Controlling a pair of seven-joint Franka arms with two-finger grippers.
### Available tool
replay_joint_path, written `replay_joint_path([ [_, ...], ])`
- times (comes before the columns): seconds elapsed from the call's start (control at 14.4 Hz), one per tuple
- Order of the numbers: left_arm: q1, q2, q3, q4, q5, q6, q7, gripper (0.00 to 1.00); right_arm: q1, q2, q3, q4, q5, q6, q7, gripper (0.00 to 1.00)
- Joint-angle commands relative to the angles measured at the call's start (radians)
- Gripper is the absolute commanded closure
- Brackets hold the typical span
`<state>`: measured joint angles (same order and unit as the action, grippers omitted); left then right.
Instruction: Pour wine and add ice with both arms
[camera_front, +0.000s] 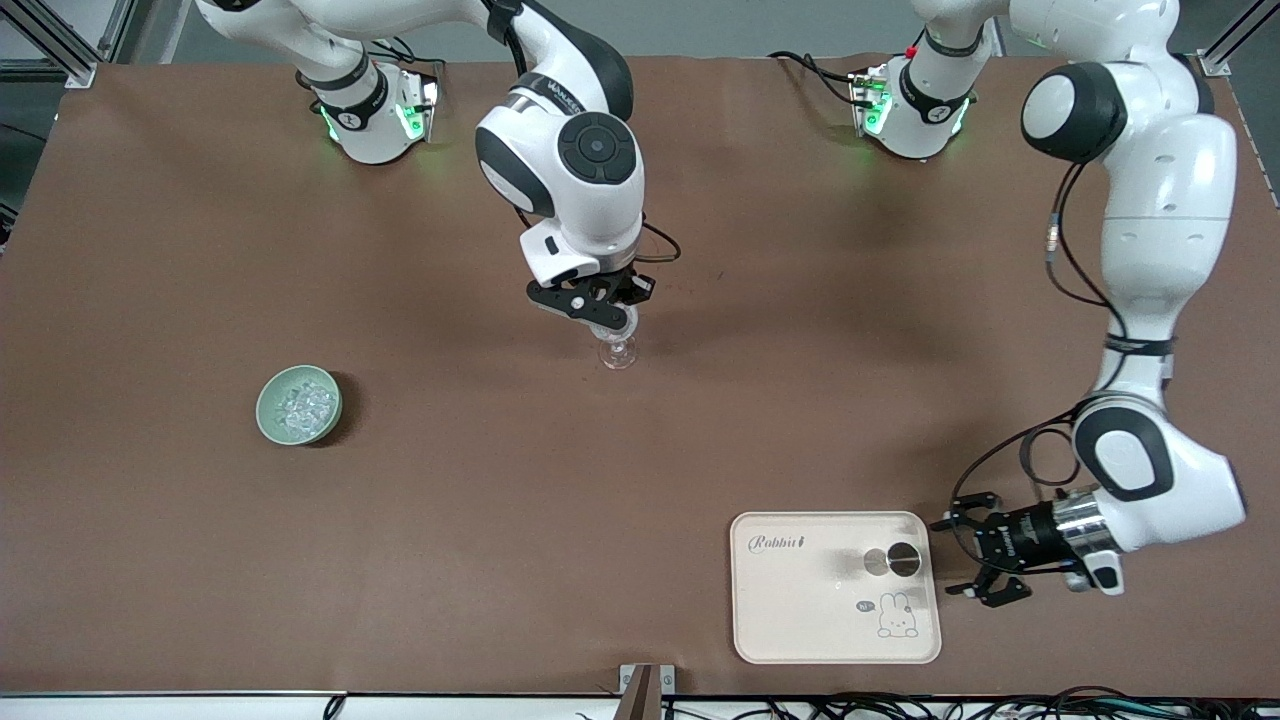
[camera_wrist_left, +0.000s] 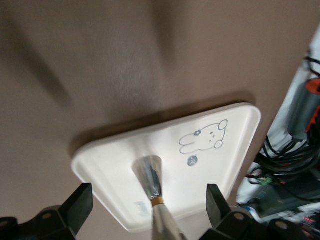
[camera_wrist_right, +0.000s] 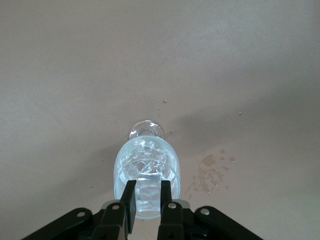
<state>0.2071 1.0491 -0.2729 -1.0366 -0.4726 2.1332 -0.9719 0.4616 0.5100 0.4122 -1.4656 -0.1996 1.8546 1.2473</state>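
On the brown worktop (camera_front: 420, 560), toward the right arm's end, sits a pale green round bowl (camera_front: 299, 404) with small clear glassy ice cubes (camera_front: 305, 403) heaped inside it.

Toward three o'clock from the bowl, mid-worktop, the right arm's black two-finger hand (camera_front: 612, 318) hangs over a clear stemmed wine glass (camera_front: 618, 350) standing upright. In the right wrist view the fingers (camera_wrist_right: 166, 207) are drawn in on one clear cube (camera_wrist_right: 146, 200) – clamped on it at the mouth of the glass (camera_wrist_right: 145, 165), which already has cubes in its bowl. A few drops and glints lie on the worktop beside the glass.

Toward four o'clock from the glass, near the front camera's edge, lies a cream rounded-rectangle tray (camera_front: 800, 625) printed with a rabbit drawing. A silver double-ended jigger (camera_front: 893, 560) stands on it, seen from above at the edge toward the left arm's end. At three o'clock from the tray, the left arm's black hand (camera_front: 985, 563) moves at a tilt beside the jigger – fingers (camera_wrist_left: 80, 205) spread wide apart, the jigger (camera_wrist_left: 152, 185) between them but untouched.
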Motion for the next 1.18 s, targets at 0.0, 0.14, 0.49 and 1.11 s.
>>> replay_joint_path([
  [0.0,-0.020,-0.101,-0.018,-0.034,0.291,-0.065,0.016,0.00,-0.003,-0.004,0.005,-0.007,-0.026,0.003,0.020,0.80],
  [0.14,-0.018,-0.155,-0.063,-0.039,0.385,-0.140,0.042,0.00,-0.001,-0.004,0.005,-0.007,-0.026,0.005,0.020,0.75],
  [0.49,-0.037,-0.273,-0.098,-0.046,0.575,-0.346,0.351,0.00,-0.003,-0.004,0.005,-0.005,-0.026,0.005,0.018,0.65],
  [1.11,-0.126,-0.513,-0.100,-0.048,0.690,-0.585,0.609,0.00,-0.090,-0.069,0.005,0.041,-0.047,-0.020,-0.003,0.00],
])
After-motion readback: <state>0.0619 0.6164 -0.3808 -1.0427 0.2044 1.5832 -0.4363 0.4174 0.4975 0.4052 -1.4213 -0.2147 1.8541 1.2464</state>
